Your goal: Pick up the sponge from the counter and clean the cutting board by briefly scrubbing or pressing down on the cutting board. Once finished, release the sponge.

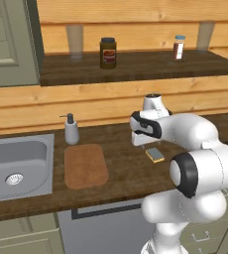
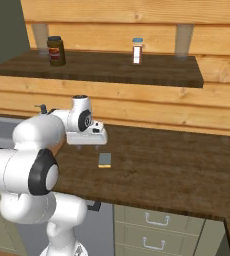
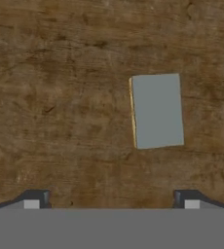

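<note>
sponge (image 3: 158, 111) on counter (image 3: 60, 97), jaws apart above

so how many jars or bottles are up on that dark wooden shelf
2. A dark brown jar with a black lid stands toward the shelf's left; a small white-and-red bottle with a blue cap stands further right. No others show, and the shelf's ends are in view.

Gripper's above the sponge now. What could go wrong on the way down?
1. In the hand view the sponge sits right of centre between the open fingertips, so a straight descent might land one finger on it rather than straddle it.
2. The sponge is low and flat on the counter; a shallow close could slip off its top.
3. The soap dispenser stands at the cutting board's far edge, a possible bump while scrubbing.
</note>
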